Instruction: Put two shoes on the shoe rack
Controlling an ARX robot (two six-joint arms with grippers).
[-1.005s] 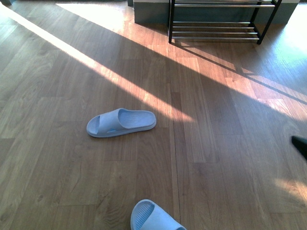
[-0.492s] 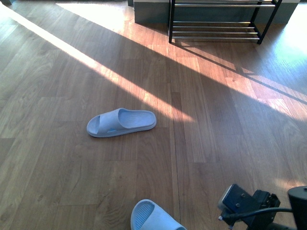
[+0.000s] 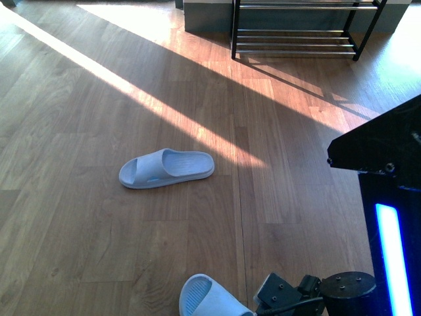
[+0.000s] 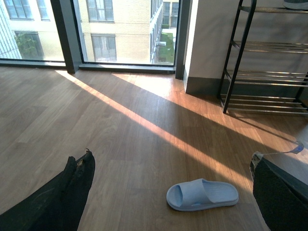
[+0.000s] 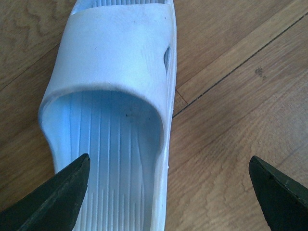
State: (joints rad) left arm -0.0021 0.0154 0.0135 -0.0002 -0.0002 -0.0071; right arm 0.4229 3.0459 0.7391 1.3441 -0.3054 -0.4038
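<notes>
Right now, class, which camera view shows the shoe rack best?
The left wrist view: the shoe rack shows several tiers and a black side frame. The front view crops it at the top edge, leaving only its lower rods. The right wrist view shows none of it.

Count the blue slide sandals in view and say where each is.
2. The far sandal lies mid-floor, well short of the shoe rack. The near sandal sits at the front view's bottom edge, partly cut off, below the open right gripper. Others may be hidden.
</notes>
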